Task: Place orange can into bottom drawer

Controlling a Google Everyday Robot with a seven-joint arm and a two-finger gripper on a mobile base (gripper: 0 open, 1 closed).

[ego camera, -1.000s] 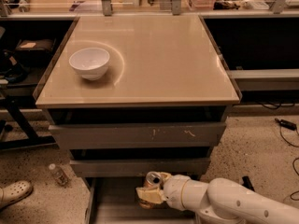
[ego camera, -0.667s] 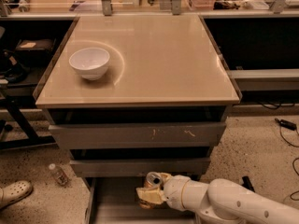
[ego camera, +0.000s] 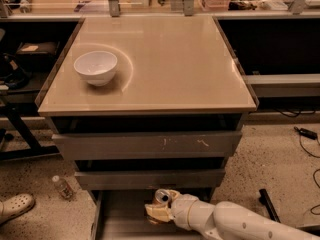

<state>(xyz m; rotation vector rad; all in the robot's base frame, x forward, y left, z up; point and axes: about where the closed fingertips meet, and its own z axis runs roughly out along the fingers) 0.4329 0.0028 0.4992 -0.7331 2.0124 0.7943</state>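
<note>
The orange can (ego camera: 162, 197) shows its silver top just below the middle drawer front, held in my gripper (ego camera: 159, 207). The gripper's pale fingers wrap around the can's body, so most of the can is hidden. It sits over the bottom drawer (ego camera: 117, 219), a shallow grey tray pulled open at the foot of the cabinet. My white arm (ego camera: 235, 224) reaches in from the lower right. I cannot tell whether the can touches the drawer floor.
A white bowl (ego camera: 95, 67) sits on the beige cabinet top (ego camera: 165, 59). The widest grey drawer (ego camera: 147, 145) and middle drawer (ego camera: 150, 179) are above. A small clear bottle (ego camera: 62, 186) and a shoe (ego camera: 15, 207) lie on the floor at left. Cables lie at right.
</note>
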